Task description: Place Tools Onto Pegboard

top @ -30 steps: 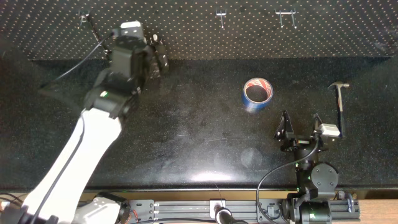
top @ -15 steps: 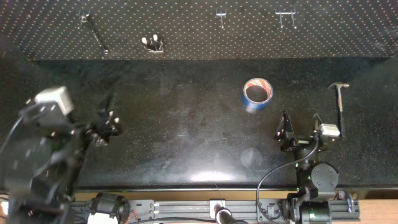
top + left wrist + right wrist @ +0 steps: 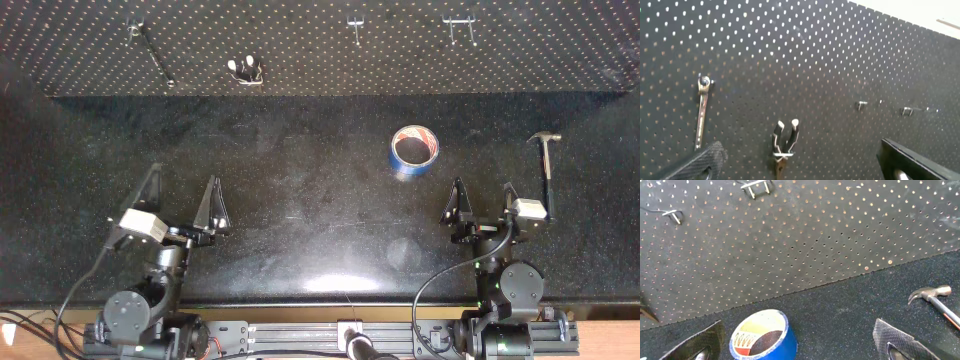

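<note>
Pegboard (image 3: 320, 45), a dark panel dotted with rows of small holes, runs along the far side of the top view. A slim metal wrench (image 3: 152, 55) hangs on it at the left, with the pliers (image 3: 247, 70) near it to the right. A single hook (image 3: 355, 28) and a double hook (image 3: 460, 28) stand bare farther right. On the black speckled worktop (image 3: 300, 210) lie a blue tape roll (image 3: 413, 150) and, well to its right, a hammer (image 3: 546, 165) with its metal head toward the board. The left gripper (image 3: 185, 190) is spread wide and empty near its base. The right gripper (image 3: 483, 195) is also spread and empty, just beside the hammer's handle.

From the left wrist, the wrench hangs upright from its ring end and the pliers show two pale tips uppermost. The dark, textured fingers (image 3: 700, 162) stand far apart with nothing between them.

From the right wrist, the tape roll lies flat on the grainy surface near the board's foot. The hammer's curved head gleams off to one side.
</note>
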Robot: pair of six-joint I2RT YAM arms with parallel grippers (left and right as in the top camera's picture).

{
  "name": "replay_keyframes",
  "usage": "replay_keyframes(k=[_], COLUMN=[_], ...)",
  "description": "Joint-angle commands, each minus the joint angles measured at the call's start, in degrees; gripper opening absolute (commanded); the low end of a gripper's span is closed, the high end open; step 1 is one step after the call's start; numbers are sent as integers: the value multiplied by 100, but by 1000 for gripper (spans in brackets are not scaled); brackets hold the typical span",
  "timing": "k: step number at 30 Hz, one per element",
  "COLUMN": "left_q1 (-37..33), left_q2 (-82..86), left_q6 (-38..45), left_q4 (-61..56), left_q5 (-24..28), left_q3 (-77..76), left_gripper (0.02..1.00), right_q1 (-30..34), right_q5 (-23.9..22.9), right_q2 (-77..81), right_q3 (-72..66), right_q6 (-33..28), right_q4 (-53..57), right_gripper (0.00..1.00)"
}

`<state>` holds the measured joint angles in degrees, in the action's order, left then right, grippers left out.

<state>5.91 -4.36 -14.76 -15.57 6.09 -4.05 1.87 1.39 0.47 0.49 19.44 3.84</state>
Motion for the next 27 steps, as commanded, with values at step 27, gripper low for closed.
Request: replay_keyframes(k=[27], left_q1=[-815], left_q2=[420], left_q6=[684], left_q4=[1989], left_q5=[-199], left_q3=[374], left_gripper=[996], right_q1=[35], right_q5=[-52], right_q2=[-42], right_q3=[-26], right_q6=[90], right_q4=[13], right_gripper=[976])
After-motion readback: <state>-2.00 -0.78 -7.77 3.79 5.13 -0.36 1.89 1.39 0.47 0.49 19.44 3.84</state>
